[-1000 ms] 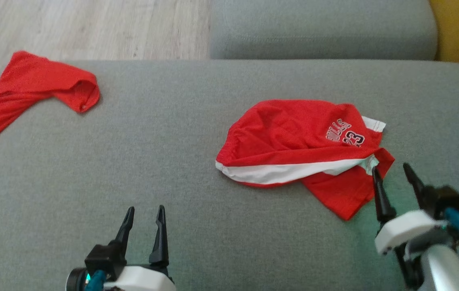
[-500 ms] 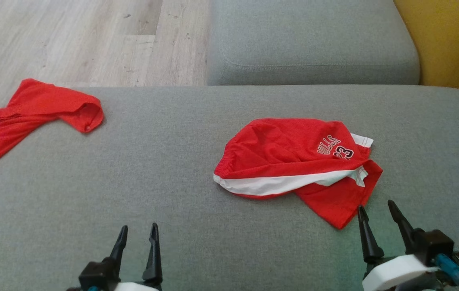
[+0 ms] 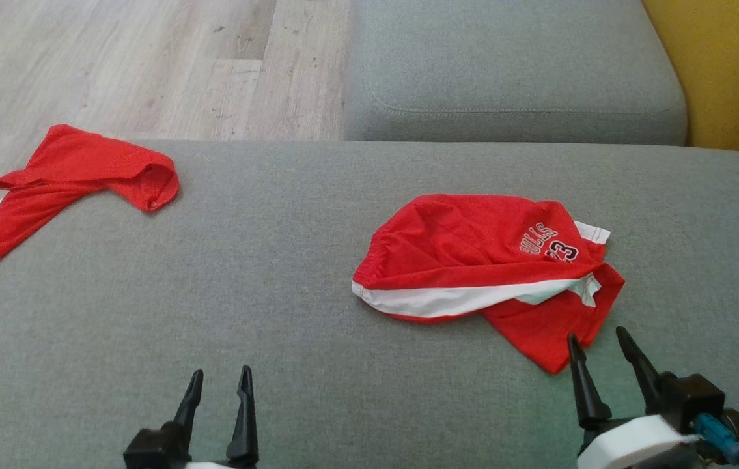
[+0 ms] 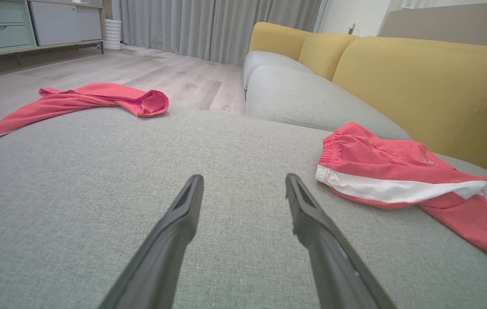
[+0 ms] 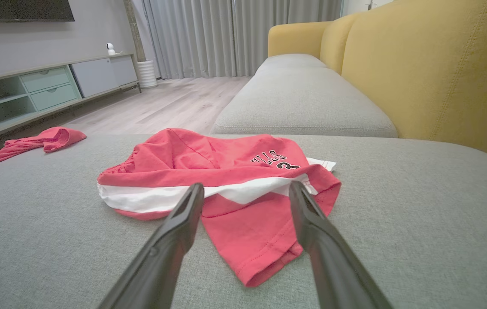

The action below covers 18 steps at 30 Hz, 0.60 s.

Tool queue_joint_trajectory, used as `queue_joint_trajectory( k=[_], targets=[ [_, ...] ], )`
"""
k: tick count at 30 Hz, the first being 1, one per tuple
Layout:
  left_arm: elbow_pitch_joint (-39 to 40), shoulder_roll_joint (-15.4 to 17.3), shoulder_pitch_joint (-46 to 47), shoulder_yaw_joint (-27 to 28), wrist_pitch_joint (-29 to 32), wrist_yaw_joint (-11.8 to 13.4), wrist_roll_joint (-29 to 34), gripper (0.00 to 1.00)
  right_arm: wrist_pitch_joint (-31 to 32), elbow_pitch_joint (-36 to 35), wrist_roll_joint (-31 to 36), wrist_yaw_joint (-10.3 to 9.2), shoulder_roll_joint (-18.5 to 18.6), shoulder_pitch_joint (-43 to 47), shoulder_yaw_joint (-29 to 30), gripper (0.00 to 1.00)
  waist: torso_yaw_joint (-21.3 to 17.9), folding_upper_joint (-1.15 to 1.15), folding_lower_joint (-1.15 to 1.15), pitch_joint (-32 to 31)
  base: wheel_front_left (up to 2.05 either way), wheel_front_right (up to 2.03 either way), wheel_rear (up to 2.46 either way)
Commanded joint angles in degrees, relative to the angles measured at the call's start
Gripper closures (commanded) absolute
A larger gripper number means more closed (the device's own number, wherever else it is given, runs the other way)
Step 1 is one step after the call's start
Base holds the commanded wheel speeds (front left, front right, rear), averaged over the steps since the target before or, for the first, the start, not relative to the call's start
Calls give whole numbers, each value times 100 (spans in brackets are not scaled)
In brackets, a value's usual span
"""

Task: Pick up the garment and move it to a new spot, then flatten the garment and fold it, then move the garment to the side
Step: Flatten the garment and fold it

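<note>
Pulling back toward the robot, the right gripper [image 3: 596,335] has left the right-hand hem of the garment [image 3: 473,260], where its fingers stood a second ago. It now hangs at 5 o'clock in the head view, jaws wide and empty, tips just short of the cloth's nearest corner. The head camera has tilted as well, which accounts for the rest of the shift; the garment looks unmoved. With nothing held, I judge the pick-up not yet begun and the arm lining up on that corner.

The left gripper [image 3: 221,371] sits at 7 o'clock, also wide and empty, over the bare sofa cushion [image 3: 278,273]. Both arms lie low, fingers reaching away nearly level with the seat.

The garment, red shorts with a white stripe, lies rumpled toward 3 o'clock. A second red cloth [image 3: 83,172] droops over the cushion's edge at 10 o'clock.
</note>
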State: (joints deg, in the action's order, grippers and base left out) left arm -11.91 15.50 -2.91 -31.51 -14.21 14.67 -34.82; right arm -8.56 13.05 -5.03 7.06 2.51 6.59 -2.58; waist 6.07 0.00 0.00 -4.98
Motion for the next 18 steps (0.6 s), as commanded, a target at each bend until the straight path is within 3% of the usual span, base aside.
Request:
queue_joint_trajectory(
  k=[1, 13, 18],
  targets=[
    [181, 72, 220, 238, -63, 9, -18, 0, -49, -177, -25, 43, 37, -162, -166, 0, -4, 0, 0, 1, 0, 0, 0],
    [180, 191, 459, 216, 14, -30, 61, 0, -33, -196, -69, 43, 37, -210, -245, 0, -147, 0, 0, 161, 0, 0, 0],
    [-27, 156, 1085, -140, 435, -383, 191, 0, 22, -264, -16, 43, 37, -309, -304, 0, -320, 0, 0, 371, 0, 0, 0]
  ],
)
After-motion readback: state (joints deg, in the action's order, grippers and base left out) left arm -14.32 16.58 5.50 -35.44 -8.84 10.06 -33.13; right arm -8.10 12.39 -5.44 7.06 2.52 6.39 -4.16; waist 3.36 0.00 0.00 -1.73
